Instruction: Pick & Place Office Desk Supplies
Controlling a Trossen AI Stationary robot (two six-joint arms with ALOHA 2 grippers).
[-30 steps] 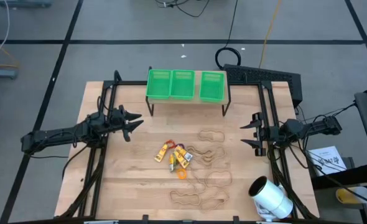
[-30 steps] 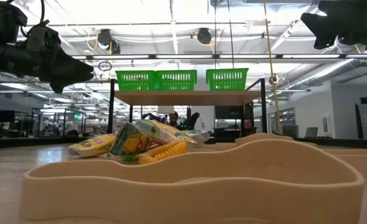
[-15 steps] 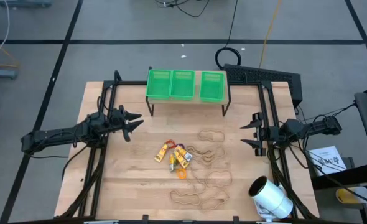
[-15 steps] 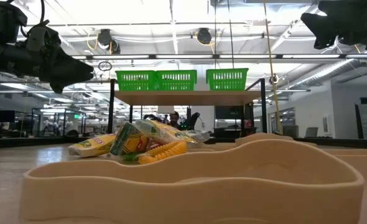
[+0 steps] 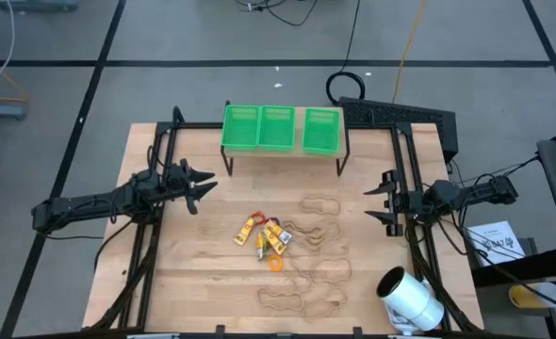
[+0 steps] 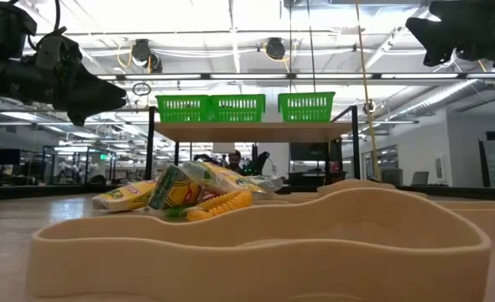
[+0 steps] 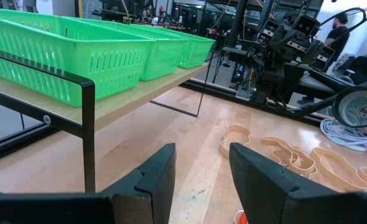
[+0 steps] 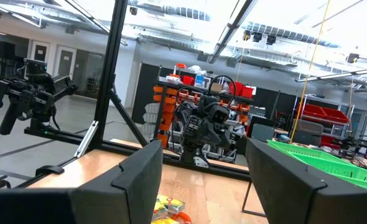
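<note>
You're hovering both pincers, left pincer (image 5: 203, 181) and right pincer (image 5: 380, 199), spread and empty (flanking the pile), while tan rubber-band loops (image 5: 314, 239) are lying untouched.

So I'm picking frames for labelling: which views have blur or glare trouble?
Low view: the near rubber band fills the foreground, soft and out of focus; the ceiling lights glare. Right wrist view: bright ceiling, its own fingers dark and blurred. High view: evenly lit, the table sharp.
</note>
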